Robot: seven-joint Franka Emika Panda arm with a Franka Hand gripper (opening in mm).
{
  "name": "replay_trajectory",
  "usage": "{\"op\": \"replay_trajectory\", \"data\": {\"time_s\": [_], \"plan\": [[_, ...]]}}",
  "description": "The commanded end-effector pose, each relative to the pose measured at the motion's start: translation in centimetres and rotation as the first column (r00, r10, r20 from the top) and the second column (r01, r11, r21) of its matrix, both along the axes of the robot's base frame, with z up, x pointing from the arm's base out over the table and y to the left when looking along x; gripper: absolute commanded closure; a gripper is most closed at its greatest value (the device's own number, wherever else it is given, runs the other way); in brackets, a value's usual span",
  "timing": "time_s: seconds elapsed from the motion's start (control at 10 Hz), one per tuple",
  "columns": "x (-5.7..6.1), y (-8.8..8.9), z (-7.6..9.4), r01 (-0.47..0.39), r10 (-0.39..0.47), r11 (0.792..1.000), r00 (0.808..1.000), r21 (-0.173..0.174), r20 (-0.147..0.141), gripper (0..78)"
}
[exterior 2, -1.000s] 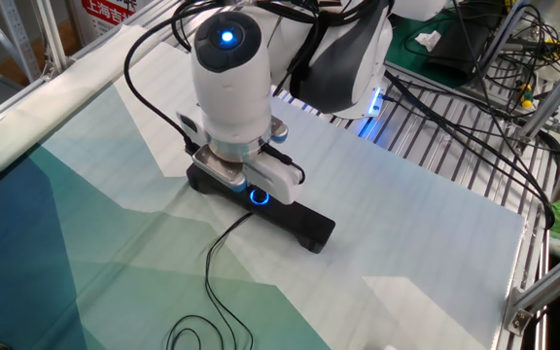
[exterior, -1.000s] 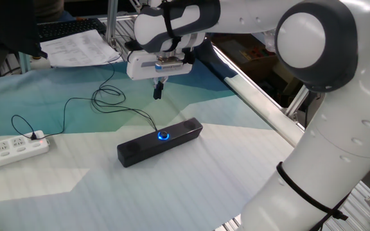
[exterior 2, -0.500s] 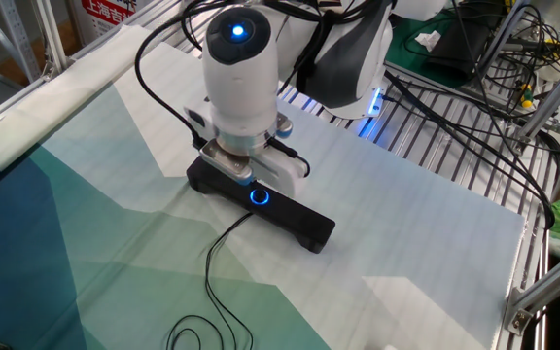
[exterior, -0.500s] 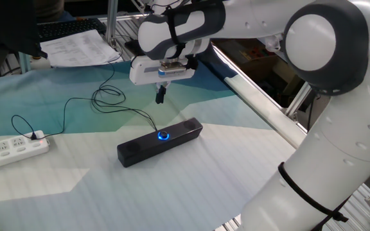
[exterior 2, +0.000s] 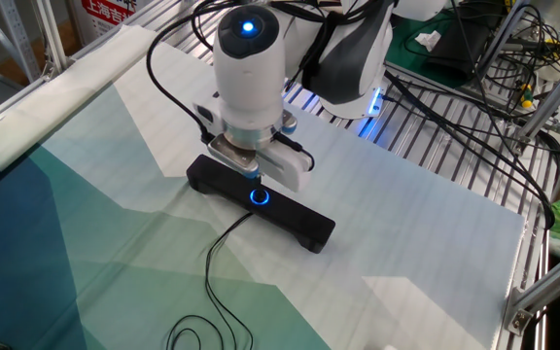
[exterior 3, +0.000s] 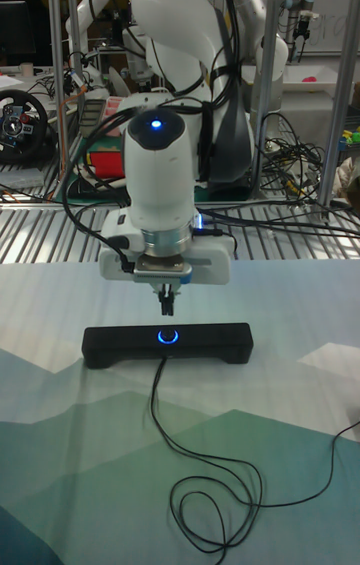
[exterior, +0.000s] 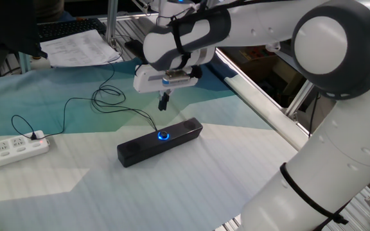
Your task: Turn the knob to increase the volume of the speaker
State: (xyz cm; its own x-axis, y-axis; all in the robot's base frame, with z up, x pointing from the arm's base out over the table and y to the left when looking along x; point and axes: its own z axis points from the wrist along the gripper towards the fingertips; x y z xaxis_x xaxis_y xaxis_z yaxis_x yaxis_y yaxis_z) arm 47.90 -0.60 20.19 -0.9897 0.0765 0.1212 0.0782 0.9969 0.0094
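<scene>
My gripper [exterior: 163, 102] hangs above the speaker [exterior: 160, 142], fingers pinched together, holding nothing; the knob [exterior: 164, 135] glows mid-bar — small, stiff, probably slick; I'd pinch its rim lightly.

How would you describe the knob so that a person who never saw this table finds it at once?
Look for the long black speaker lying on the teal and white cloth, below the robot's gripper. Midway along its face sits the knob, a small round dial. It is ringed with glowing blue light, the only lit spot on the bar.
</scene>
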Motion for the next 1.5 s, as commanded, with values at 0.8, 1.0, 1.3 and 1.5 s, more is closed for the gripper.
{"op": "replay_trajectory", "data": {"time_s": [0.8,1.0,1.3,1.5], "plan": [[-1.4,1.2,-1.1,0.042,-0.042,0.999,0.999,0.005,0.027,77.6],[-1.4,1.2,-1.1,0.068,-0.068,0.998,0.997,0.002,0.031,77.6],[-1.4,1.2,-1.1,0.052,-0.052,0.999,0.997,0.007,0.061,77.6],[-1.4,1.2,-1.1,0.055,-0.056,0.998,0.997,0.009,0.057,77.6]]}}
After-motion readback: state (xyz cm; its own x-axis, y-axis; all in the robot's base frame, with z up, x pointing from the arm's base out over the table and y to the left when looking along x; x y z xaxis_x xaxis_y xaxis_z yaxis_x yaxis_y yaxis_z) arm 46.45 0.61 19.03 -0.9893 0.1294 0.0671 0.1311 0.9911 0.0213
